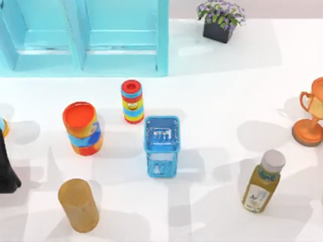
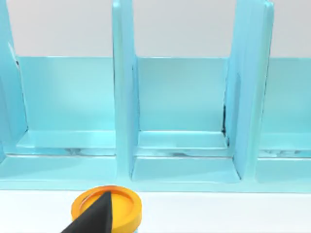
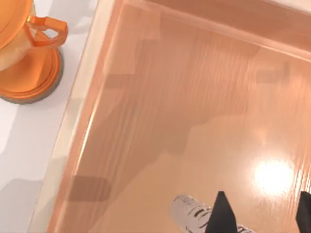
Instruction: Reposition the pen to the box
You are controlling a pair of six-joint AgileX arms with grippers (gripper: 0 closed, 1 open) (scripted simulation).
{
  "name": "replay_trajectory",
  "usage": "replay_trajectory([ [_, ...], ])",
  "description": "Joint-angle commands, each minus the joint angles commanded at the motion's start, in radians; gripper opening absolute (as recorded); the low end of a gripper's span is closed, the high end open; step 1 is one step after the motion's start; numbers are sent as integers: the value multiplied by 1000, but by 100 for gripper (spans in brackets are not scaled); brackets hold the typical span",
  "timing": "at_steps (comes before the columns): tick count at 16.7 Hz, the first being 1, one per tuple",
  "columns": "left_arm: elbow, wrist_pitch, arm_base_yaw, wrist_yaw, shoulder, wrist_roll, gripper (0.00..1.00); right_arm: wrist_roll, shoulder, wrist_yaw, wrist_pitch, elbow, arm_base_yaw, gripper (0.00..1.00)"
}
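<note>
White worktop [image 1: 222,101] carries a blue box [image 1: 162,146] at its centre, a striped can [image 1: 132,101] toward 11 o'clock from it and an orange trophy [image 1: 310,118], cut off by the frame, out at 3 o'clock. At 9 o'clock the left arm [image 1: 7,166] is a dark shape mostly off the edge, and in its wrist view one black fingertip [image 2: 95,218] crosses an orange-rimmed lid before turquoise shelving [image 2: 182,121], so I cannot tell that gripper's state. Beside the trophy, the right gripper [image 3: 262,216] hovers spread apart over a peach wooden tray [image 3: 194,111], the pen [image 3: 194,213] lying on its floor, partly hidden by one finger.
</note>
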Motion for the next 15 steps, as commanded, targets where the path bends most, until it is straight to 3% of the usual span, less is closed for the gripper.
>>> replay_trajectory([
  [9, 0, 0, 0, 0, 0, 0, 100, 0, 0, 0, 0, 0, 0, 98],
  [15, 0, 0, 0, 0, 0, 0, 100, 0, 0, 0, 0, 0, 0, 100],
])
